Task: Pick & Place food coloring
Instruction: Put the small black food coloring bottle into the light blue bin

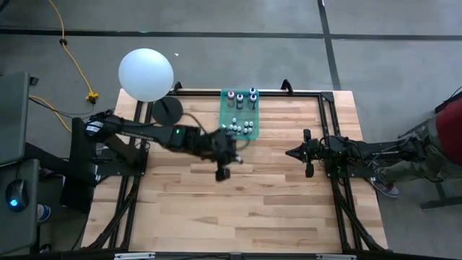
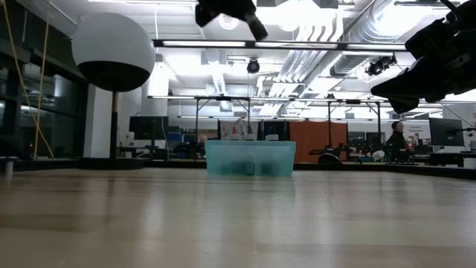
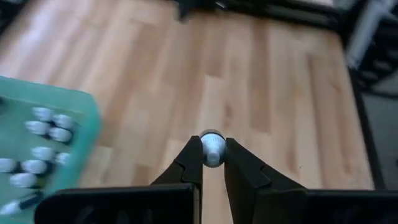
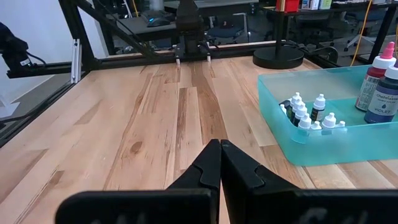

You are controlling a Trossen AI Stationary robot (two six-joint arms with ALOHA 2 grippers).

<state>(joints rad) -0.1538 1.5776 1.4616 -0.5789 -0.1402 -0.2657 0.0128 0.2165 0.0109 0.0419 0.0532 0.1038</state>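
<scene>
The food coloring bottles [image 1: 242, 128] stand in a teal tray [image 1: 225, 115] at the table's far middle: tiny white-capped ones in front, a few larger blue and pink-red ones [image 4: 379, 84] behind. The tray also shows in the low view [image 2: 250, 158] and the left wrist view [image 3: 74, 124]. My left gripper [image 3: 212, 163] hangs high over the wood just near of the tray [image 1: 222, 162], shut on one tiny bottle [image 3: 212, 149]. My right gripper [image 4: 219, 149] is shut on nothing and waits at the table's right [image 1: 291, 153], pointing left. My left gripper pinches a tiny whitish bottle [image 3: 212, 151] between its two fingertips [image 3: 194, 158], coming from above and slanting down. Only the bottle's rounded end shows between the tips. The bottle is lifted clear, with bare wood far below it.
A large white ball lamp [image 1: 146, 74] on a black round base [image 1: 167, 110] stands at the far left corner. Black frame rails [image 1: 328, 108] edge the table. A person [image 1: 447, 137] sits past the right edge. Open wood [image 1: 238, 209] spans the near half.
</scene>
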